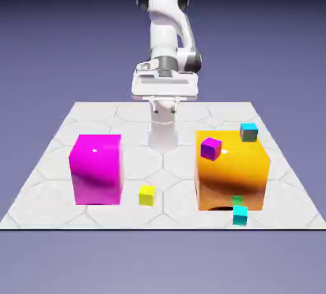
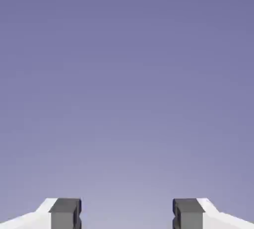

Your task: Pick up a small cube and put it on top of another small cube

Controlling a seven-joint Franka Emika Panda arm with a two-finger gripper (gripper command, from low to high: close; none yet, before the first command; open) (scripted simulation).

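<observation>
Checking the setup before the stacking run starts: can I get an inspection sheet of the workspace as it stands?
Surface: pale hex-tiled table.
Job's things: cyan cube near the front edge, by the orange block; yellow cube beside the magenta block.
Clutter: purple cube on the orange block; grey-teal cube at its back corner.
Grippers: gripper open, empty.
Cables: nothing seen.
Surroundings: plain blue-violet backdrop.

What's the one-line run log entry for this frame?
phase: pre-reach | gripper: open, empty | cyan cube: on table | yellow cube: on table, bare
</observation>
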